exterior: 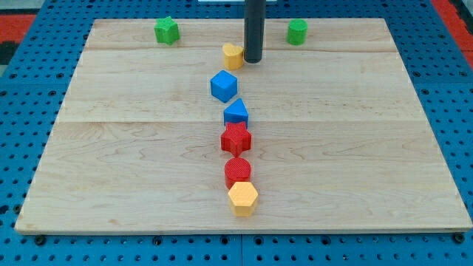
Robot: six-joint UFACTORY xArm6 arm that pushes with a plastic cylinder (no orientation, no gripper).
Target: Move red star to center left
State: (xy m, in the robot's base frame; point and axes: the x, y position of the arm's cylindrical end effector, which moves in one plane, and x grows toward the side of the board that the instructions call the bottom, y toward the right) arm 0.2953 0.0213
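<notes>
The red star (236, 139) lies at the middle of the wooden board (111, 148), in a column of blocks. A blue triangular block (236, 113) touches it from above and a red round block (238, 171) sits just below it. My tip (253, 60) is near the view's top, just right of a small yellow block (233, 55), well above the red star.
A blue cube-like block (223, 86) sits above the blue triangle. A yellow hexagon (242, 198) lies below the red round block. A green star-like block (167, 30) is at top left, a green round block (297, 32) at top right.
</notes>
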